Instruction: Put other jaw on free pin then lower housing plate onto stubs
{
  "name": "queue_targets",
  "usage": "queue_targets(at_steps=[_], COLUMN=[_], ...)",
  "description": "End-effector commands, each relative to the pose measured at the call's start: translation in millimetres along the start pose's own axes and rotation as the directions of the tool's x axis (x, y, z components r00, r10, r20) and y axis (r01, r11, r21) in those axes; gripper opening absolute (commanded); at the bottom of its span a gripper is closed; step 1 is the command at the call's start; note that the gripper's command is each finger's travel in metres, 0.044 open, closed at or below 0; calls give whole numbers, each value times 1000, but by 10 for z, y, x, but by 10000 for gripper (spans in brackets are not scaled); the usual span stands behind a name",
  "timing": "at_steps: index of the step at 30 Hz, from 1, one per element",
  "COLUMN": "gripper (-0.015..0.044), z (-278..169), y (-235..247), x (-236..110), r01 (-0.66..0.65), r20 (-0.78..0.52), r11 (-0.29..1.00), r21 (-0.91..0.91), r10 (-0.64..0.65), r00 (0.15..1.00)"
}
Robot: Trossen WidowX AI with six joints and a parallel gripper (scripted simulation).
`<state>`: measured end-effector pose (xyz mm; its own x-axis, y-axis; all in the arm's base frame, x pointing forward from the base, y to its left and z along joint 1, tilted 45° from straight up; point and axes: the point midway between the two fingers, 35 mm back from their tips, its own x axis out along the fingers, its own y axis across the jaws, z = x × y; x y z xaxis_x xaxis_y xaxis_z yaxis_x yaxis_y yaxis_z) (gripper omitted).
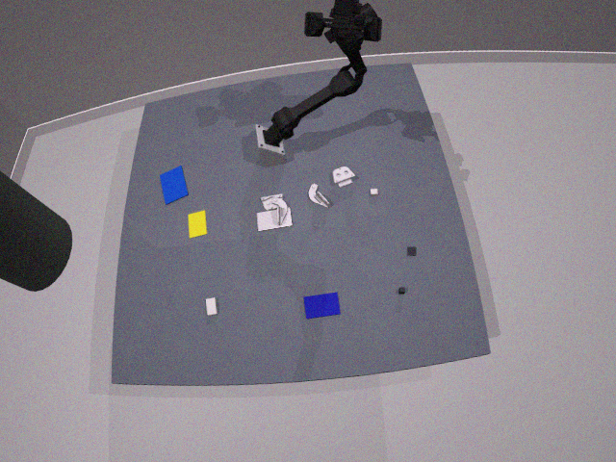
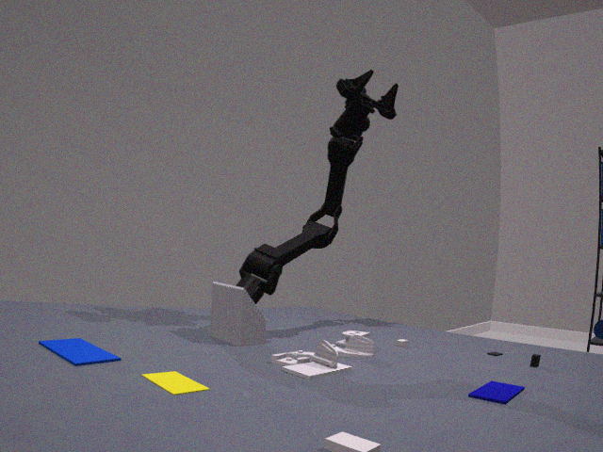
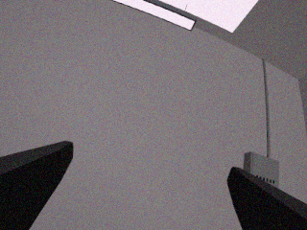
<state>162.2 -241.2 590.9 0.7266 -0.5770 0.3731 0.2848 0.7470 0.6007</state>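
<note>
The white base [image 1: 266,222] [image 2: 306,371] lies mid-mat, with one white jaw [image 1: 282,211] [image 2: 327,355] on it. Its pins and the mesh are too small to make out. The other white jaw [image 1: 316,194] [image 2: 361,345] lies loose on the mat, to the right of the base in the top view. The white housing plate [image 1: 343,179] [image 2: 349,333], with two holes, lies beyond that jaw, apart from the base. My gripper [image 1: 343,23] [image 2: 384,77] [image 3: 153,163] is open and empty, raised high above the table and far from the parts, with its fingers pointing upward.
Around the parts lie a light blue plate [image 1: 173,185] [image 2: 78,351], a yellow plate [image 1: 197,224] [image 2: 175,382], a dark blue plate [image 1: 321,305] [image 2: 497,392], a white block [image 1: 211,306] [image 2: 351,442], a small white cube [image 1: 373,191] and two small dark blocks [image 1: 411,250] [image 1: 401,290].
</note>
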Motion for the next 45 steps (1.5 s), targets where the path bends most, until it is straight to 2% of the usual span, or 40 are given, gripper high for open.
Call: queue_targets(at_steps=[1, 20, 33, 45], gripper=[440, 440, 440, 440], z=[-148, -902, -1549, -2181], y=[-86, -363, -547, -661], x=[55, 223, 256, 184], r01=[13, 115, 283, 480], r20=[-47, -279, -466, -634], r11=[999, 961, 856, 704], r21=[41, 250, 433, 524], r10=[-11, -43, -57, -54], r00=[999, 959, 883, 772])
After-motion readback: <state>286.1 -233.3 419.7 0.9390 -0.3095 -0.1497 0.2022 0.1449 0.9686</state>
